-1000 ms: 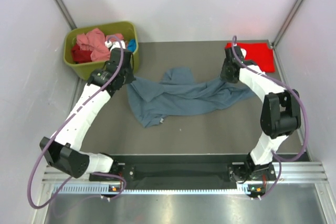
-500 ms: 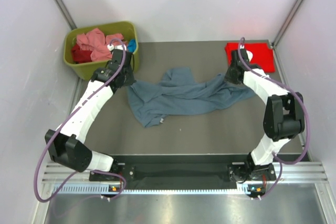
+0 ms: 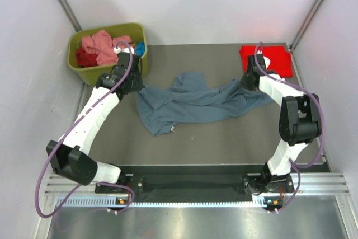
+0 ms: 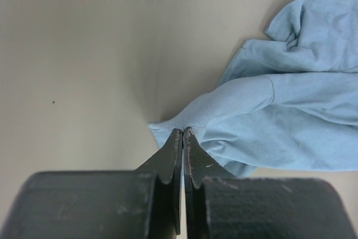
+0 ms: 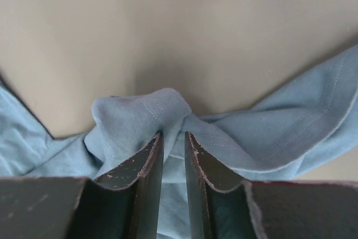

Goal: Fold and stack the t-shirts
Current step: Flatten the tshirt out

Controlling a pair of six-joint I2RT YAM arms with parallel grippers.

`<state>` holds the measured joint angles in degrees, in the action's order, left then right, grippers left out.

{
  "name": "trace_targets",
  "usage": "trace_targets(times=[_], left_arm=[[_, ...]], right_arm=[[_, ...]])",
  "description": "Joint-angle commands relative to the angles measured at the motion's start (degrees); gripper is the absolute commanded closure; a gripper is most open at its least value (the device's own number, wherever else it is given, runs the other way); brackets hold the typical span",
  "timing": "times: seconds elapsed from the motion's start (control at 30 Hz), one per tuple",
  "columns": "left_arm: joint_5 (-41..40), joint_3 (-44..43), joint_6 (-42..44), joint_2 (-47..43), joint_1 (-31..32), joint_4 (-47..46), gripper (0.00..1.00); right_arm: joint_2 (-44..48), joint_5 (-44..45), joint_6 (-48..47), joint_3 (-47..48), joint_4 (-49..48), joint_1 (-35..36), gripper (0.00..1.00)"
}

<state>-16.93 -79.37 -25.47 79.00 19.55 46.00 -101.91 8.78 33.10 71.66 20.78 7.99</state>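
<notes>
While the left tool (image 4: 183, 130) is staying clenched on a corner of the slate blue-grey cotton t-shirt (image 3: 190, 104), the right tool (image 5: 173, 134) is drawing its jaws in on a raised fold at the shirt's other end. It is now slightly open around that fold, where a second ago it was standing wider. To my eye that will give both arms a hold, so the shirt is getting ready to be pulled out flat; no fold is being made yet. The garment is lying crumpled across the middle of the grey bench (image 3: 224, 138), touching neither pile.

How deep the cloth is sitting between the right tool's fingers is hard to judge, and from above both tools are hiding under their own wrists. The sleeves and hem are proving impossible to sort out in the rumples. Farther back, the right arm is covering part of the bright red folded t-shirt (image 3: 278, 60), and the pink and dark red t-shirts (image 3: 99, 47) are tangling together in the olive-green plastic bin (image 3: 89, 72).
</notes>
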Motion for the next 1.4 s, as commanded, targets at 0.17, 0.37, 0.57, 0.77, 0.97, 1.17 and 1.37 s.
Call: trace_targets(times=[0.17,0.37,0.57,0.77,0.97,1.17,1.37], left_arm=[[1.2,-0.3,0.5,-2.4,-0.3,-2.5,1.00],[1.2,-0.5,0.9,-2.5,-0.3,-2.7,1.00],[1.5,-0.6,0.9,-2.8,-0.3,-3.0,1.00],[1.8,-0.4,0.9,-3.1,-0.3,-2.9,1.00],[2.1,-0.3,0.8,-3.3,-0.3,-2.9,1.00],[2.1,-0.7,0.8,-3.4,-0.3,-2.8,1.00],[2.3,-0.9,0.9,-3.5,-0.3,-2.8,1.00]], right_arm=[[0.5,-0.1,1.9,-2.1,-4.9,-1.1,0.78],[3.7,0.3,0.1,-2.7,-4.3,-1.1,0.77],[7.3,0.8,0.2,-7.0,-4.8,-1.1,0.80],[7.0,1.4,0.1,-7.8,-5.3,-1.1,0.85],[4.1,0.6,-2.6,-7.1,-9.1,-1.1,0.83],[1.6,-0.3,-3.8,-4.8,-9.7,-1.1,0.82],[0.3,-1.5,-3.3,-4.3,-10.8,-1.1,0.78]])
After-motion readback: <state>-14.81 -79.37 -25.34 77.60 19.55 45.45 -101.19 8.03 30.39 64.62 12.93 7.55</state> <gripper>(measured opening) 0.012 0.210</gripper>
